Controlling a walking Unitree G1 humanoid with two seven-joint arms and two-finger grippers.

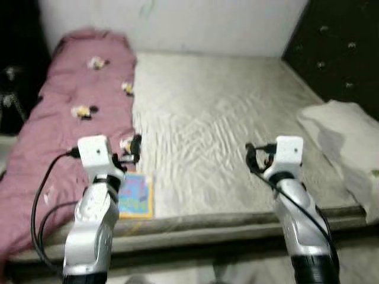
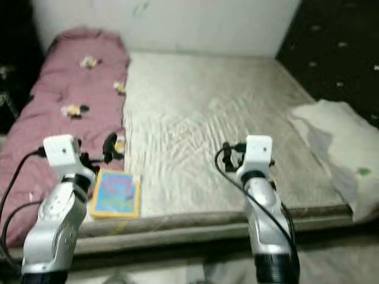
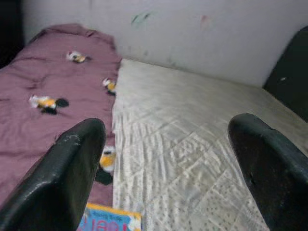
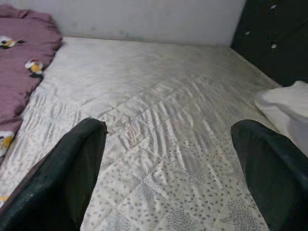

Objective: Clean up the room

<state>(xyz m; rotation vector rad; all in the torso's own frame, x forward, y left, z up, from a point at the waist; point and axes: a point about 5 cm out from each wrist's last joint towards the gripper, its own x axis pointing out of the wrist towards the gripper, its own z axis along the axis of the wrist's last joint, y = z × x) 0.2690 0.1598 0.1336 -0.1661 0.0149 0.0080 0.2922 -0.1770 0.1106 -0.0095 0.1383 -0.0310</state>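
Approach step: book (image 1: 135, 196) at mattress (image 1: 225, 118) front edge, 5 o'clock of left gripper (image 3: 163, 163), both it and right gripper (image 4: 168, 168) spread open, empty; next, likely descent onto book.

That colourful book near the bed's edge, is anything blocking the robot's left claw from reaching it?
Nothing visible does. The book lies flat on the mattress beside the pink blanket, just below the open left gripper; only open air lies between them.
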